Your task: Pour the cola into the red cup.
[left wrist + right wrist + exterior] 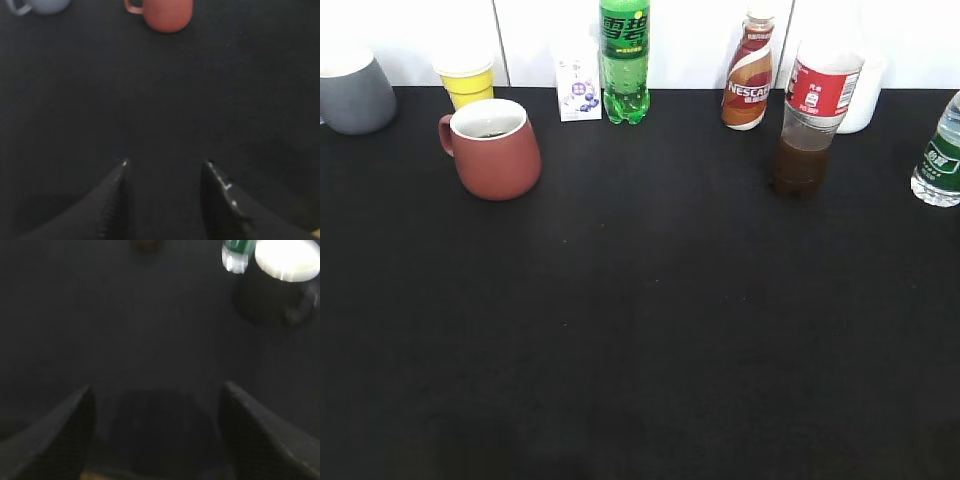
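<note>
The cola bottle (810,125) is standing upright at back right on the black table (650,330), long axis vertical, red label up top, dark liquid filling only its lower part. The red cup (495,147) is sitting well apart at back left, mouth up, loop handle pointing left; squat, matte, pale inside. The left gripper (166,163) is hovering over bare cloth, fingers spread and empty. The right gripper (156,387) is hanging likewise, fingers wide apart, gripping nothing.
</note>
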`<state>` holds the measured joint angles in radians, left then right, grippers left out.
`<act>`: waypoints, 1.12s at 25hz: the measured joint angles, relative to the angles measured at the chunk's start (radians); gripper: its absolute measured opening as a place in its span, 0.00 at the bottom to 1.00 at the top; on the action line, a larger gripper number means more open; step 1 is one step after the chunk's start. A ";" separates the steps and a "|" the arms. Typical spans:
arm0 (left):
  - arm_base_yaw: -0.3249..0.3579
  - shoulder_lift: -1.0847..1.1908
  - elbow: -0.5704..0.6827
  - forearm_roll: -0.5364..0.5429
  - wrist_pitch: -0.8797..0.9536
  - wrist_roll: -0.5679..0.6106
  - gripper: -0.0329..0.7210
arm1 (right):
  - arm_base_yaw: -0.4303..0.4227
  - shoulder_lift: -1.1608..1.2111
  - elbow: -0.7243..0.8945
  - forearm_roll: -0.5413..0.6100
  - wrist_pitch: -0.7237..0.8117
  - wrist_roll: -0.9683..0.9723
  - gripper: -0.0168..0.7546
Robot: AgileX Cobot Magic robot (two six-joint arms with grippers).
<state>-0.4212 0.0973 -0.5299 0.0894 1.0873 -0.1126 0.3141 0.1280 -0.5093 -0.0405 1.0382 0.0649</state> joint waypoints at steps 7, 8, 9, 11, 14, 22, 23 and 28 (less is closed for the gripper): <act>0.000 -0.001 0.013 -0.058 -0.021 0.113 0.50 | 0.000 -0.001 0.004 -0.009 0.000 0.002 0.77; 0.000 -0.001 0.013 -0.059 -0.021 0.113 0.50 | 0.000 -0.001 0.004 -0.009 0.000 0.002 0.77; 0.000 -0.001 0.013 -0.064 -0.021 0.113 0.50 | 0.000 -0.001 0.004 -0.009 0.000 0.003 0.77; 0.000 -0.001 0.013 -0.069 -0.021 0.113 0.50 | 0.000 -0.001 0.004 -0.009 0.000 0.003 0.77; 0.000 -0.001 0.013 -0.071 -0.021 0.113 0.50 | 0.000 -0.001 0.004 -0.008 0.000 0.003 0.77; 0.216 -0.006 0.013 -0.072 -0.021 0.113 0.50 | -0.077 -0.006 0.004 -0.007 0.000 0.003 0.77; 0.244 -0.016 0.013 -0.072 -0.021 0.113 0.50 | -0.109 -0.025 0.004 -0.007 0.000 0.003 0.77; 0.310 -0.076 0.013 -0.073 -0.021 0.113 0.50 | -0.272 -0.134 0.004 -0.007 0.003 0.003 0.77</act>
<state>-0.1110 0.0217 -0.5169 0.0159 1.0659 0.0000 0.0417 -0.0060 -0.5055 -0.0476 1.0408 0.0679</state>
